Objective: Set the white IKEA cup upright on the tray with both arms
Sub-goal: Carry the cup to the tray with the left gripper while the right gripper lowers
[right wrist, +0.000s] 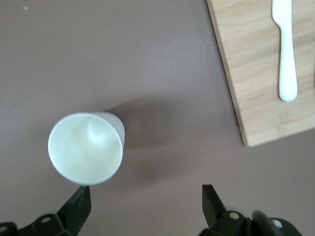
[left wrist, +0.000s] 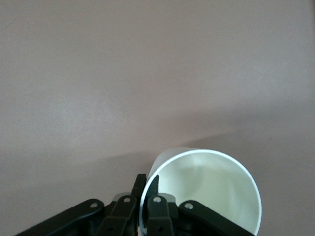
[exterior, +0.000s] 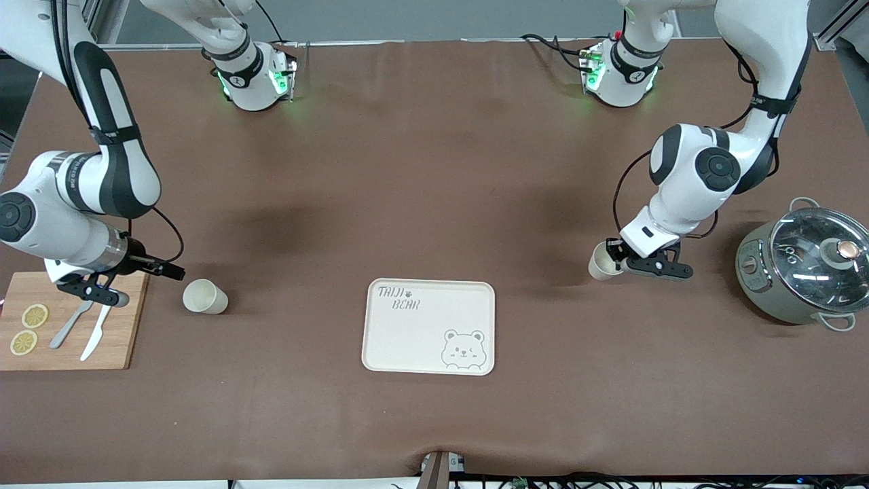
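Note:
The cream bear tray (exterior: 407, 333) lies flat at the middle of the table with nothing on it. One white cup (exterior: 204, 297) stands upright between the tray and the cutting board; it also shows in the right wrist view (right wrist: 86, 147). My right gripper (exterior: 151, 284) (right wrist: 145, 196) is open and empty, low over the table beside this cup and apart from it. My left gripper (exterior: 614, 263) (left wrist: 147, 182) is shut on the rim of a second white cup (exterior: 601, 261) (left wrist: 211, 191), one finger inside and one outside. This cup hangs somewhat tilted, low over the table between the tray and the pot.
A wooden cutting board (exterior: 125, 339) (right wrist: 256, 73) at the right arm's end carries two lemon slices (exterior: 34, 316), a grey knife and a white knife (exterior: 95, 333) (right wrist: 286, 59). A grey-green pot with a glass lid (exterior: 808, 272) stands at the left arm's end.

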